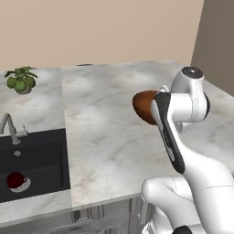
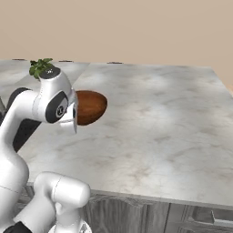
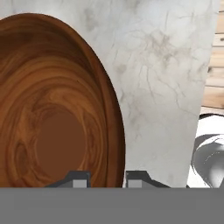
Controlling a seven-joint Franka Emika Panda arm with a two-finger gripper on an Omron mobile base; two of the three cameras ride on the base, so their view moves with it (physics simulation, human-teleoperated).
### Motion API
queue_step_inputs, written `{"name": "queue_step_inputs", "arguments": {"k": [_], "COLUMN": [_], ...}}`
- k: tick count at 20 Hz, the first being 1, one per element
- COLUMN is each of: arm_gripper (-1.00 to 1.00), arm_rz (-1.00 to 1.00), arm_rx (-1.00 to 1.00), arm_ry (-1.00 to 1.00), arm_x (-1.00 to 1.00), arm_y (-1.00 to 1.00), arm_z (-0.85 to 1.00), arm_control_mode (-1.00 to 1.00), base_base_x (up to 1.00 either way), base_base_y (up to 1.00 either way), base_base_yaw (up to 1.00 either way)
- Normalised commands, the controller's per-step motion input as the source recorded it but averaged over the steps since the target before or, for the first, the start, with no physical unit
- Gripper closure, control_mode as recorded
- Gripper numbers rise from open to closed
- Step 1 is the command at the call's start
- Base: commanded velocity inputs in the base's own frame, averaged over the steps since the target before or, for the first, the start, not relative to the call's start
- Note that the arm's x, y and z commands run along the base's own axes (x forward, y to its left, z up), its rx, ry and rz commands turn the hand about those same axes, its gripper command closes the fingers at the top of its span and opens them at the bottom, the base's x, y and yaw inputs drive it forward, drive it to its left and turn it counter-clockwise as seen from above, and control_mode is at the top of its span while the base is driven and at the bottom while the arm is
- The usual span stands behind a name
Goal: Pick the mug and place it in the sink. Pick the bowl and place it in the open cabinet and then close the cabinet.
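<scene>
Bowl: glossy brown wood-grain, wide, shallow, tipped on edge above the marble counter. Gripper nearly closed, fingers pinching the rim at 6 o'clock in hand view. Bowl's left side is cropped there; the arm hides part of it in base views. Mug sits in the sink, at 8 o'clock.

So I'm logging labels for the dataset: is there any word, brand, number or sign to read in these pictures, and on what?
None: no readable text anywhere.
The bowl, mug, sink, counter and potted plant bear no lettering.
The gripper carries no marking either.
</scene>
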Motion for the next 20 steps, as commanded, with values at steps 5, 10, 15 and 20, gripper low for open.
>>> {"name": "queue_step_inputs", "arguments": {"k": [5, 10, 15, 20], "arm_gripper": [1.0, 1.0, 1.0, 1.0], "arm_rz": [-0.07, -0.03, -0.01, -0.03], "arm_rx": [0.02, 0.0, 0.0, 0.0], "arm_ry": [0.0, -0.02, -0.01, 0.0], "arm_x": [-0.49, -0.35, -0.27, -0.1], "arm_y": [0.0, 0.0, 0.0, -0.06], "arm_z": [0.12, 0.11, 0.04, 0.01], "arm_control_mode": [-1.0, -1.0, -1.0, 1.0], "base_base_x": [0.0, 0.0, 0.0, 0.0], "base_base_y": [0.0, 0.0, 0.0, -0.12], "base_base_yaw": [0.0, 0.0, 0.0, -0.12]}}
